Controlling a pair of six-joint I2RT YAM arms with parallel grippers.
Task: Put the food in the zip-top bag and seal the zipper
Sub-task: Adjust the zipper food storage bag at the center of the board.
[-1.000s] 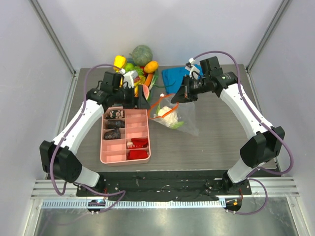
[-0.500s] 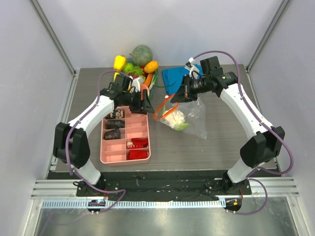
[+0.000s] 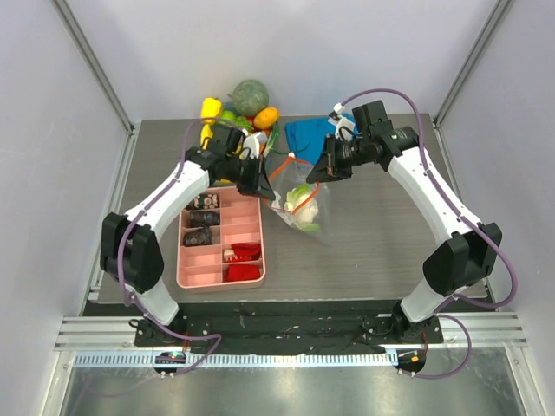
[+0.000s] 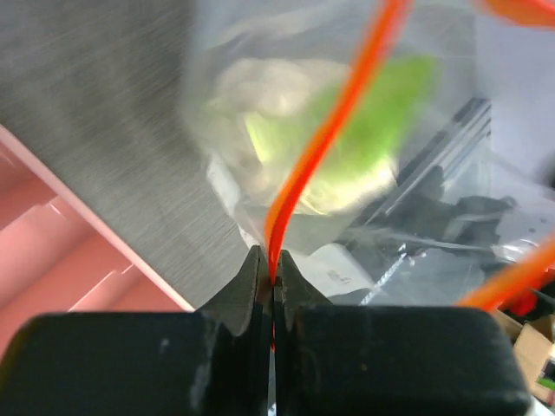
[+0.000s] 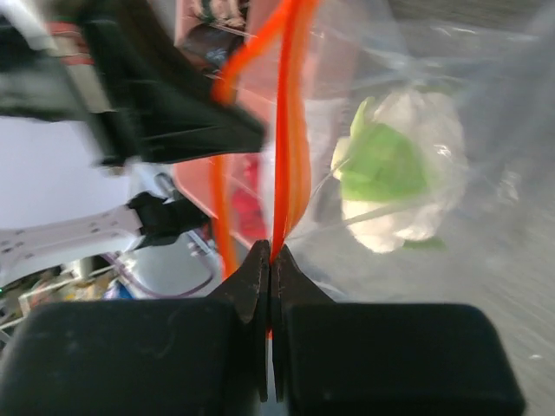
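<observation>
Your left gripper (image 4: 271, 270) was pinched tight on the zipper (image 4: 305, 169), and your right gripper (image 5: 269, 258) was clamped on that same thin orange strip. The zip-top bag (image 3: 305, 218) sagged between them over the table (image 3: 381, 247), clear and crinkly, with lumpy white-and-green cauliflower (image 5: 395, 173) inside. The strands gaped, so your best move looked like drawing them taut, then sliding a pinch along.

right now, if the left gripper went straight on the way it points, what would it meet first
The zip-top bag: the left gripper, shut on the zipper, points straight at its clear film, with the cauliflower behind it inside. Depth is unclear.
</observation>
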